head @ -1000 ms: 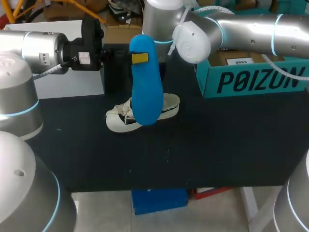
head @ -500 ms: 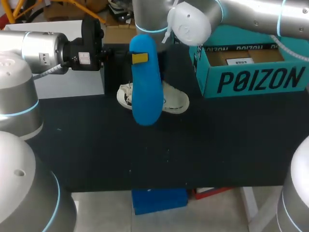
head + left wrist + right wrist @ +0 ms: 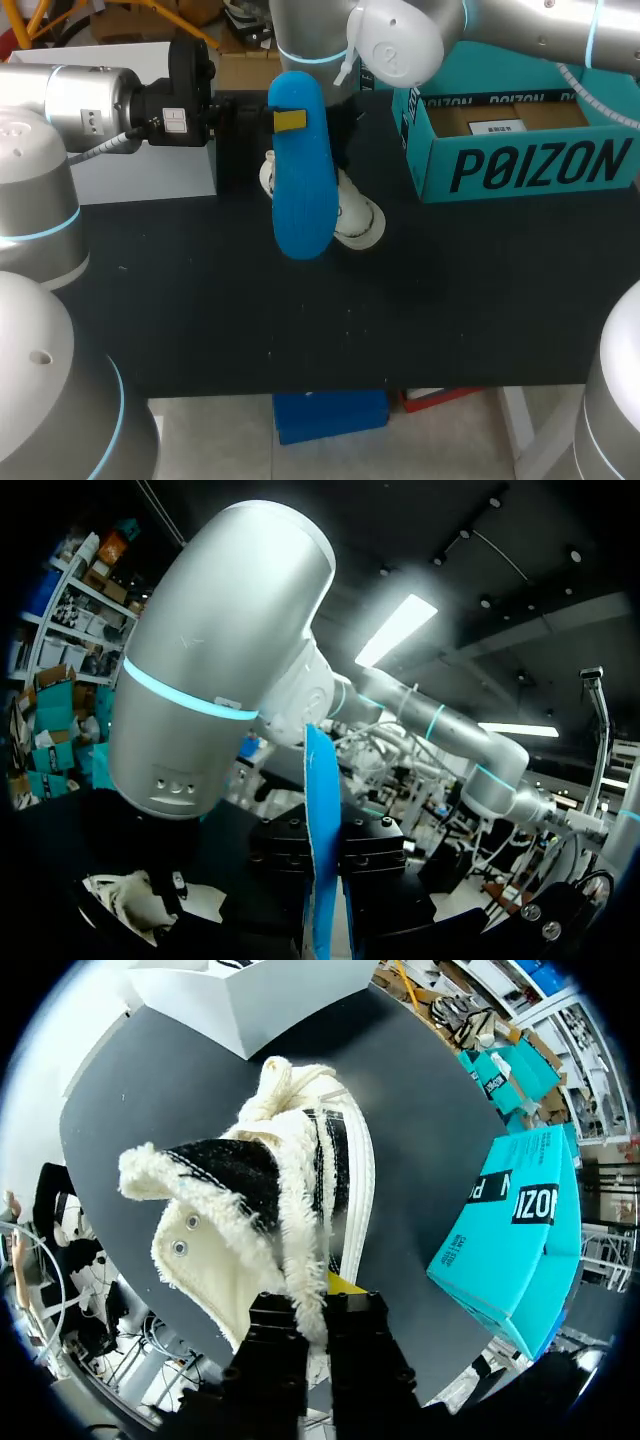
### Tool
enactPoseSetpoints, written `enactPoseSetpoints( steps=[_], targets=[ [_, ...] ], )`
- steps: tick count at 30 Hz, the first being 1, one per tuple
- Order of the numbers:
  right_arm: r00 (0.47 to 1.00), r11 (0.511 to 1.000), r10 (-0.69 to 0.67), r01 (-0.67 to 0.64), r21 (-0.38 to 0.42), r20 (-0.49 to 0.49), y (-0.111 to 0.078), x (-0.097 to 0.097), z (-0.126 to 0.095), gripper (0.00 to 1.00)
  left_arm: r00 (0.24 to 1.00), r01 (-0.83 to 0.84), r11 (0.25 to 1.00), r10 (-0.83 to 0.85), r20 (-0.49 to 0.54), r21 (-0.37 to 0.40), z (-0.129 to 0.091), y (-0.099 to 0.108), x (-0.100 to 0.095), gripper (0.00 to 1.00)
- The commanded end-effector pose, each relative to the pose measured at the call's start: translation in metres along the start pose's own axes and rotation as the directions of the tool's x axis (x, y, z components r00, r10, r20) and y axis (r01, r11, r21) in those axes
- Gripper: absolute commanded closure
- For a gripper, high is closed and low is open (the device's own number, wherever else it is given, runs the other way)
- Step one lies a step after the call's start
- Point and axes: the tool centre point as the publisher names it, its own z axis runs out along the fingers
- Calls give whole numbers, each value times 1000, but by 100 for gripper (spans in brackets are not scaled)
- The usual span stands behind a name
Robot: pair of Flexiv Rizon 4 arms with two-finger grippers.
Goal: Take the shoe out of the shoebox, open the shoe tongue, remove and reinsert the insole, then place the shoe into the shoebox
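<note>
The dark bench (image 3: pixel 200 300) carries the open teal cardboard shoebox (image 3: pixel 530 165), which stands off to one side of my right hand (image 3: pixel 315 1310). That hand is clamped on the fleecy collar of the cream canvas shoe with black stripes (image 3: pixel 270 1210), one finger on each side of the lining. The shoe stretches out ahead of the fingers, over the bench and outside the box; I cannot tell whether its toe touches down. My left hand (image 3: pixel 290 120) grips the long blue foam insole (image 3: pixel 305 200) near one end. The insole runs edge-on out ahead of the fingers, well above the shoe.
</note>
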Motion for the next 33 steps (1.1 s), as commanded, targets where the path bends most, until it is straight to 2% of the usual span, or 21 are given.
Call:
enactPoseSetpoints(
  steps=[1, 8, 14, 33],
  targets=[
    [958, 956, 287, -288, -60, -26, -11, 5, 3, 100, 1000, 0, 1000, 0, 5, -1, 1, 0, 1, 100],
    [887, 884, 461, -462, -69, -33, -17, 10, 10, 100, 1000, 0, 1000, 0, 5, -1, 1, 0, 1, 100],
    [809, 805, 582, -587, -84, -82, -16, 17, 14, 100, 1000, 0, 1000, 0, 5, -1, 1, 0, 1, 100],
    [743, 745, 648, -664, -61, -167, -12, 37, 58, 100, 1000, 0, 1000, 0, 5, -1, 1, 0, 1, 100]
  ],
)
